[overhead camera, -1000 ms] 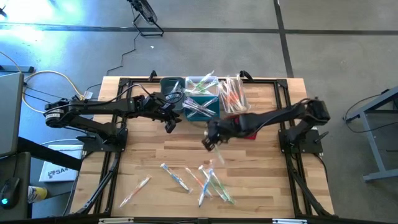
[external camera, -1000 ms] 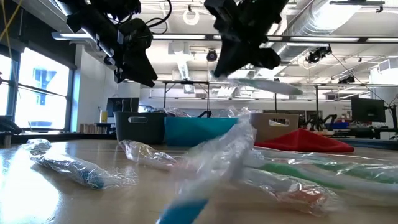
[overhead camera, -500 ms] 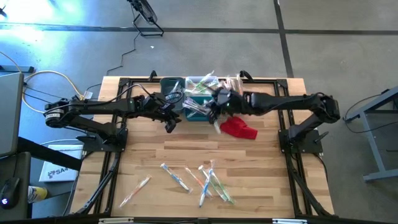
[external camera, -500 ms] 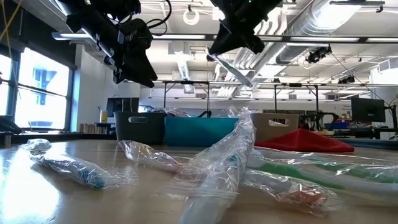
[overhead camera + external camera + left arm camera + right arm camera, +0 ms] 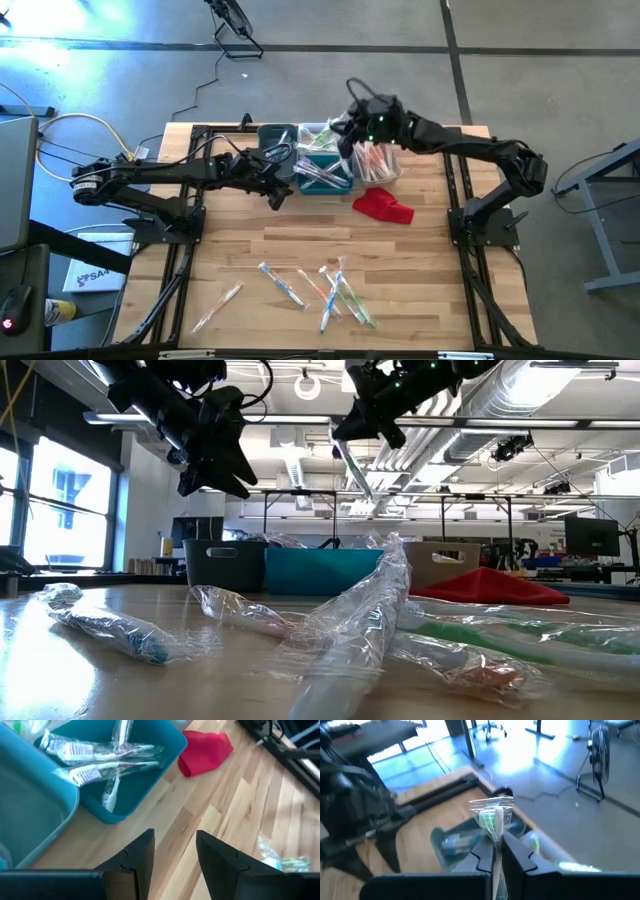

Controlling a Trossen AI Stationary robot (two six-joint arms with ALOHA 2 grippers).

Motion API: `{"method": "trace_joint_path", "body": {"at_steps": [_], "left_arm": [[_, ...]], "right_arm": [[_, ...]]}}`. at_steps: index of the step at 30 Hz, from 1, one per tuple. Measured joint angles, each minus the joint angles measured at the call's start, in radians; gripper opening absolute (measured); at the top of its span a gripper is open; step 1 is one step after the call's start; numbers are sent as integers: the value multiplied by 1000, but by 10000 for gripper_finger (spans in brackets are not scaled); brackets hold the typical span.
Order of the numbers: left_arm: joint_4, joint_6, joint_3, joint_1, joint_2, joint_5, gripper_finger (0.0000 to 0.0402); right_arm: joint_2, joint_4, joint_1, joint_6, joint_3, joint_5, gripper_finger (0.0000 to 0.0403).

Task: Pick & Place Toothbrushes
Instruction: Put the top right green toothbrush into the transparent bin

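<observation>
My right gripper (image 5: 351, 138) hovers over the bins at the table's far edge, shut on a clear-wrapped toothbrush (image 5: 492, 821) with green at its end. In the low view that toothbrush (image 5: 356, 468) slants down below the right gripper (image 5: 345, 438). My left gripper (image 5: 277, 196) waits open beside the teal bin (image 5: 322, 172); its fingers (image 5: 135, 860) stand above bare wood. Several wrapped toothbrushes (image 5: 312, 290) lie flat near the table's near edge. Others lie in the teal bin (image 5: 107, 767). My right gripper pinches the wrapped toothbrush between its two fingers (image 5: 482, 854), which lie across its length. The green end in its clear wrapper (image 5: 493, 815) sticks out beyond the fingertips. The rest (image 5: 362, 478) slants down below the gripper, lifted clear above the bins.
A dark grey bin (image 5: 271, 139), the teal bin and a pale bin holding orange-handled toothbrushes (image 5: 376, 156) stand in a row at the far edge. A red cloth (image 5: 383, 207) lies just in front of them. Bare wood stretches between the bins and the loose toothbrushes.
My right gripper has carried the toothbrush from above the table's middle toward the far edge and upward, and now stands over the bins. The toothbrush has swung from nearly level to slanting downward. The red cloth, covered by the arm before, now shows.
</observation>
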Motion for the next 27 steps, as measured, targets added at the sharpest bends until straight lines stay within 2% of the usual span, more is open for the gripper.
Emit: {"method": "trace_joint_path", "body": {"at_steps": [3, 9, 16, 22, 27], "left_arm": [[20, -10, 0, 0, 0, -6, 143], [169, 46, 0, 0, -62, -13, 143], [114, 188, 0, 0, -228, -110, 143], [35, 277, 0, 0, -354, -217, 143], [-1, 292, 0, 0, -416, -236, 143]], "right_arm": [[0, 47, -41, -15, 0, -55, 9], [4, 87, -62, -32, 0, -84, 9], [4, 109, -62, -42, 0, -56, 9], [18, 201, -63, -41, 0, -47, 9], [62, 213, -76, -31, 36, -58, 9]]}}
